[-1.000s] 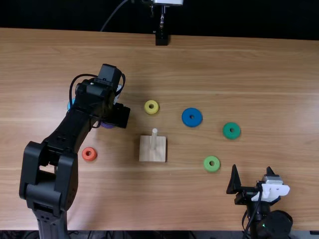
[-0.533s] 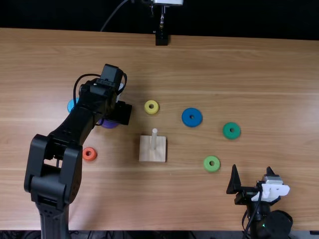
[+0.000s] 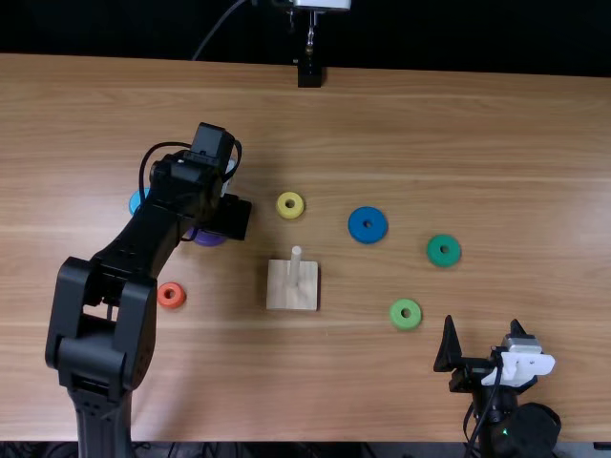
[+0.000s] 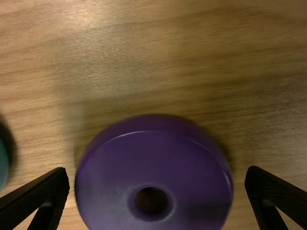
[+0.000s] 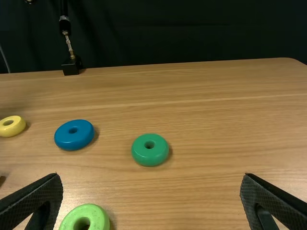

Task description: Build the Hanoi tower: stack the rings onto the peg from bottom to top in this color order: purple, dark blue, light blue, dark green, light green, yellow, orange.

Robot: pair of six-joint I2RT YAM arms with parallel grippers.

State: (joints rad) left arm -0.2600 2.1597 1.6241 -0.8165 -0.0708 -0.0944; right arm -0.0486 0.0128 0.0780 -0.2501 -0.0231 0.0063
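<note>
Fingers of L gripper (image 3: pixel 227 218) wide apart, purple ring (image 4: pixel 110 172) btwn, slim gap ea. side; R gripper (image 3: pixel 481 324) also open, nr close edge of table (image 3: pixel 401 134); peg (image 3: pixel 296 267) mid-table, room btwn it & both.

The table (image 3: pixel 430 382) looks like smooth wood with wavy lines. The peg stand (image 3: pixel 291 298) is plain, pale wood. The purple ring (image 4: pixel 110 167) looks smooth and shiny, like plastic.

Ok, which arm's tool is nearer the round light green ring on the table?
Right. The right tool sits close by, to the right of the light green ring; the left tool is at the purple ring, beyond the wooden peg.
</note>
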